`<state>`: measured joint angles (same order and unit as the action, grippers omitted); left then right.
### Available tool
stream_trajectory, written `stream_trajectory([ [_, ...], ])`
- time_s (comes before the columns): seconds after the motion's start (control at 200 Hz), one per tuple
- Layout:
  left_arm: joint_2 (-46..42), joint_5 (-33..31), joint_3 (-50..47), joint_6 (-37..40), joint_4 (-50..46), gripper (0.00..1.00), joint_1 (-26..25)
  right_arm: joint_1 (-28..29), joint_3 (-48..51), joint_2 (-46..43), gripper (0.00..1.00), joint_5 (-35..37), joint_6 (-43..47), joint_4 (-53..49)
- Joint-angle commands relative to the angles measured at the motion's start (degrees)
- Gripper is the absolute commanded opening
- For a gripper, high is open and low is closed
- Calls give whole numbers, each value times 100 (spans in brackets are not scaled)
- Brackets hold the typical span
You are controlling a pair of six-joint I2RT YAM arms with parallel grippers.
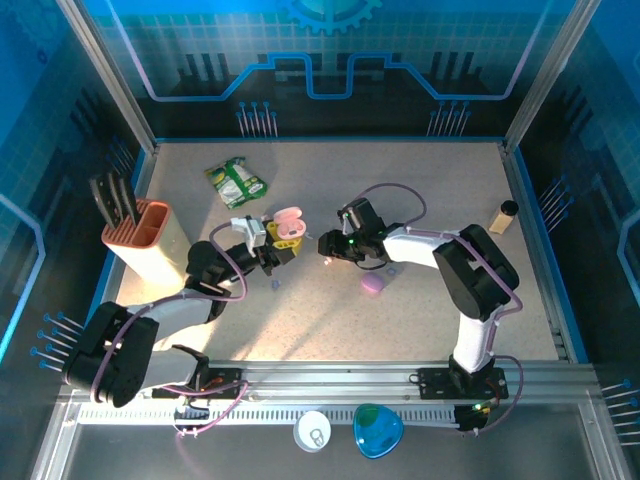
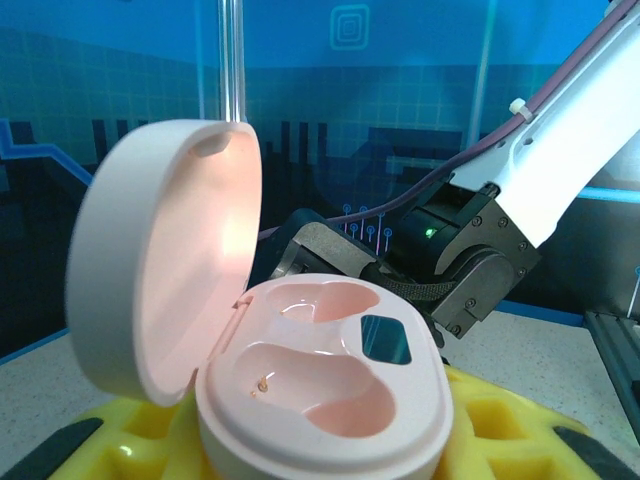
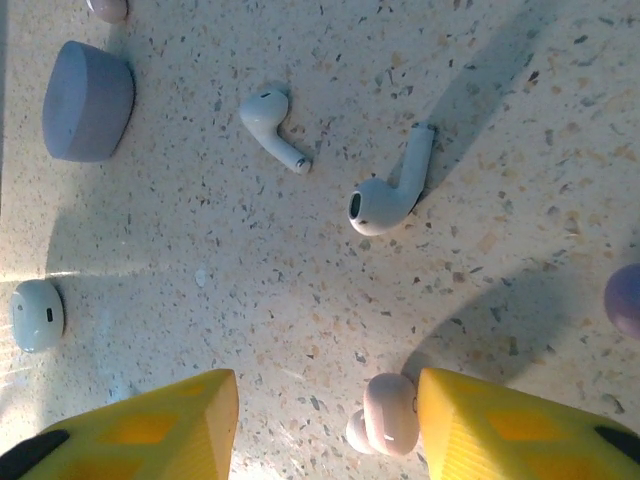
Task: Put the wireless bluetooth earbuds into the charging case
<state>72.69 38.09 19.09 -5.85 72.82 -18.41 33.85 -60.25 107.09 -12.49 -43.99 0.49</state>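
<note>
On speckled tabletop (image 3: 300, 290), blue walls (image 1: 320, 60) round: L gripper (image 1: 282, 243) clamps open pink case (image 2: 330, 390); R gripper (image 3: 328, 420) agape astride pink earbud (image 3: 390, 420).

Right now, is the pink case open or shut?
Open: the pink case has its lid raised, and both wells inside are empty.

Background clutter, for anyone curious: a beige knife block with an orange top (image 1: 145, 240) stands at the far left of the speckled beige tabletop (image 1: 420, 180), black handles poking out the top. A crinkly green-and-white packet (image 1: 236, 182) lies flat toward the back left. Over by the right edge there's a small tan cylinder with a dark cap (image 1: 503, 216), upright. A rounded lavender pebble-shaped case (image 1: 372, 285) sits closed mid-table. On the near grey ledge, a white round disc (image 1: 312, 432) sits just beside a teal rounded-triangle thing (image 1: 378, 430).
</note>
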Motion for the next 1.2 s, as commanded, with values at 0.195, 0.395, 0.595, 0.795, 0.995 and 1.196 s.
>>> stream_trajectory([
  [0.195,62,201,-5,82,99,31,57,69,-201,320,52,-235,-150,-137],
  [0.395,46,234,-16,38,119,31,62,111,-185,346,48,-404,-140,-107],
  [0.595,-8,234,-35,22,110,31,57,113,-70,349,42,-554,-274,134],
  [0.795,-35,243,-36,27,86,31,57,109,-27,403,40,-698,-350,288],
  [0.995,-24,252,-32,20,84,31,57,109,-72,462,40,-629,-215,118],
  [1.196,-26,257,-30,12,96,31,58,115,-102,560,39,-633,-127,1],
])
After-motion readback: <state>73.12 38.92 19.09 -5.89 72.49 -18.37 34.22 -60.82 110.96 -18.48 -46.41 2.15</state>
